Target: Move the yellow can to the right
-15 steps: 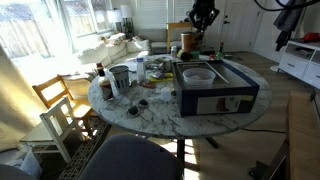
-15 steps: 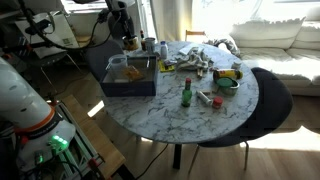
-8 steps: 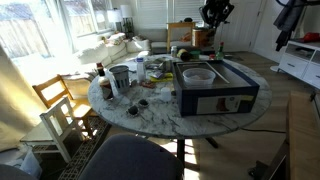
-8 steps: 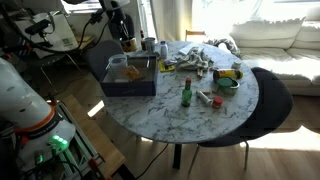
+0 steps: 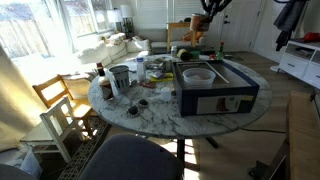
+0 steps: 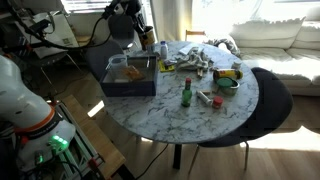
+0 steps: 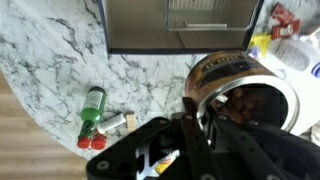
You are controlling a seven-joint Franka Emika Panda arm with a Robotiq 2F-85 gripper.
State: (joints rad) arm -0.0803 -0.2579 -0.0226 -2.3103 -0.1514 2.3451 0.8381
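- Up in the air over the table's edge, the yellow can [image 6: 148, 39] sits in the upper middle of an exterior view, clear of the tabletop.
- Seen by the wrist camera, the can [image 7: 226, 82] fills the centre right, with a dull yellow side, a dark band near the rim and an open top.
- The gripper [image 7: 214, 122] comes in from the bottom of the wrist view with its jaws drawn in and pressed against the can's side, holding it.
- In an exterior view the gripper [image 6: 144, 32] hangs from the arm [image 6: 122, 14] at the upper left, with the can at its tip.
- Just above the can in the wrist view lies a dark box [image 7: 180, 25], which shows in both exterior views [image 5: 215, 90] [image 6: 130, 76].
- A green bottle [image 7: 92, 105] lies at the lower left of the wrist view, well apart from the can; it stands near the table's middle in an exterior view [image 6: 186, 95].
- A round marble table [image 6: 205, 125] holds everything, and its veined top [image 7: 45, 50] fills the left of the wrist view.
- A silver pot [image 5: 120, 76] stands at the table's left side in an exterior view, far from the arm [image 5: 213, 5] at the top edge.
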